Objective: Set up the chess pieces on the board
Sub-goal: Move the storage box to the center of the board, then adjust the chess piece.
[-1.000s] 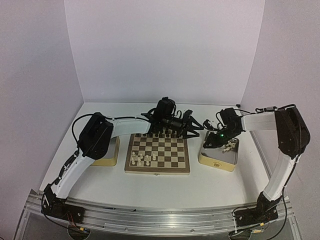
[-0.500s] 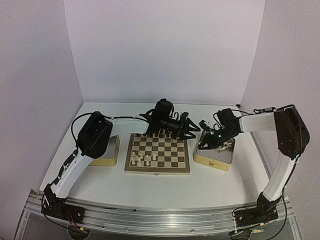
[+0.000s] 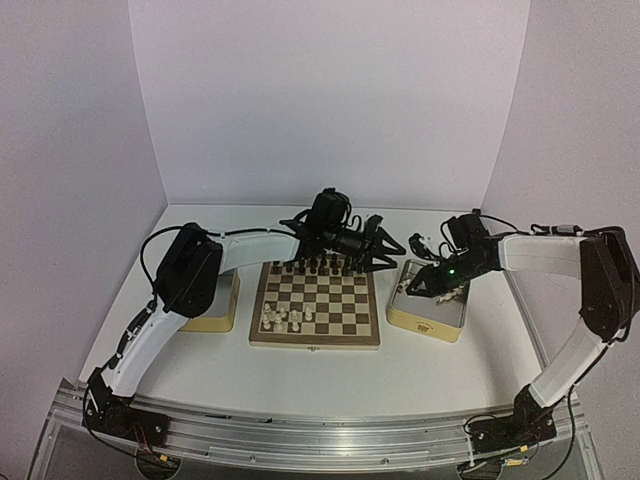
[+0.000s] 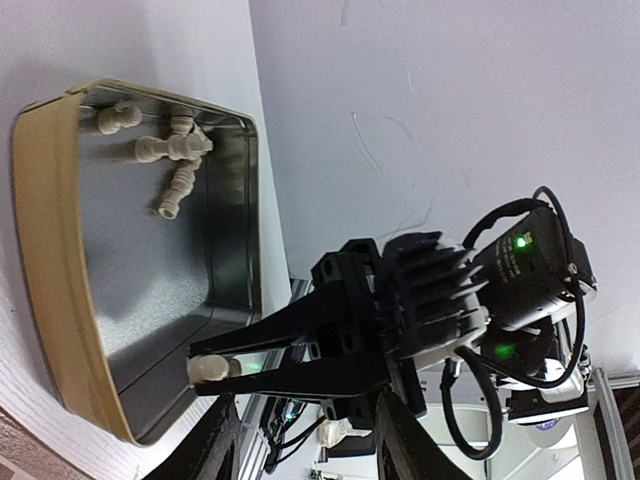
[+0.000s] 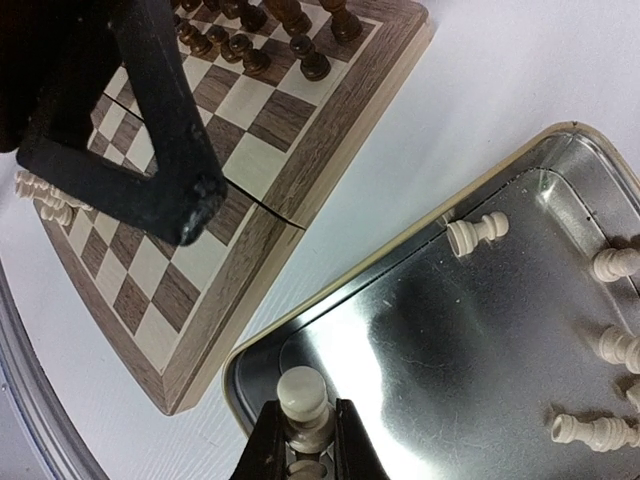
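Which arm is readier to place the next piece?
Right: the right pincer grips a small cream chess piece over the silver metal tin beside the checkered wooden board; the left pincer hangs empty.

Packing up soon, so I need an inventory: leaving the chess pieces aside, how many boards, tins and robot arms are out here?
Board: 1
Tins: 2
Robot arms: 2
Total: 5

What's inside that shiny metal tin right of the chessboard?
Loose cream chess pieces lie on the bare metal floor of the tin. The right gripper grips one piece over a corner. The floor beneath the gripper is hidden.
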You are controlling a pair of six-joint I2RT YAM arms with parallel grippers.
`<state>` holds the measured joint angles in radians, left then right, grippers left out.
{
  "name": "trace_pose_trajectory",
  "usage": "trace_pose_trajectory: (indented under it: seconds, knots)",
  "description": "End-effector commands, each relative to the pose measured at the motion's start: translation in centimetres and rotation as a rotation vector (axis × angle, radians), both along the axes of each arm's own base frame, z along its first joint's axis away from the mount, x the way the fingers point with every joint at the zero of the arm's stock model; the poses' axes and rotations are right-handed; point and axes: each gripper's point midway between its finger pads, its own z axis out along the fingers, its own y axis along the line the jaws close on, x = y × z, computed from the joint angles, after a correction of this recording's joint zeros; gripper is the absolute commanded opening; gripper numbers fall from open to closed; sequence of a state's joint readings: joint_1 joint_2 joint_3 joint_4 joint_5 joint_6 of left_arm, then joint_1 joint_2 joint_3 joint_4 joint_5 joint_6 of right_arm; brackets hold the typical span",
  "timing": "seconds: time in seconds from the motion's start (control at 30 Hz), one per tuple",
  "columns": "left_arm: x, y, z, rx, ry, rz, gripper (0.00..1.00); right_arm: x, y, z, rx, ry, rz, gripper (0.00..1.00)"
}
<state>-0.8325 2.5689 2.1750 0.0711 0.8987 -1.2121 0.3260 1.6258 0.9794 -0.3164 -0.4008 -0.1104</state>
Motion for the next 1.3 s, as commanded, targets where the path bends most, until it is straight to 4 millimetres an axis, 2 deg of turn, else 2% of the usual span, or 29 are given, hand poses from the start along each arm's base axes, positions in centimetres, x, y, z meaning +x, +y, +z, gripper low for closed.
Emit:
trace_pose_trajectory:
  seconds: [0.0,0.07,0.2,0.4,1.07,1.2,1.27]
  knots:
    - [-1.5,-1.3,1.9,-0.06,-0.013,-0.073,0.45,-0.2,0.0,1.0,-0.004,-0.031,0.022,0.0]
    - [-1.9,-1.8,2.0,-0.068,-0.013,-0.096,0.45,-0.1,0.1,1.4,-0.002,-0.039,0.024,0.0]
    - [-2.4,-2.2,0.8,-0.048,0.016,-0.114,0.44,0.3,0.2,2.0,0.002,-0.055,0.028,0.0]
    - [-2.2,-2.1,-0.2,-0.017,0.033,-0.086,0.42,0.4,0.3,2.6,0.004,-0.067,0.031,0.0]
    - [-3.2,-3.1,-1.7,-0.018,0.074,-0.119,0.37,0.7,0.7,4.5,0.033,-0.097,0.04,0.0]
    - [-3.3,-3.2,-1.7,-0.021,0.073,-0.121,0.35,0.7,0.8,4.6,0.037,-0.098,0.04,0.0]
    - [-3.3,-3.3,-1.8,-0.023,0.073,-0.123,0.31,0.8,0.8,4.7,0.04,-0.098,0.042,0.0]
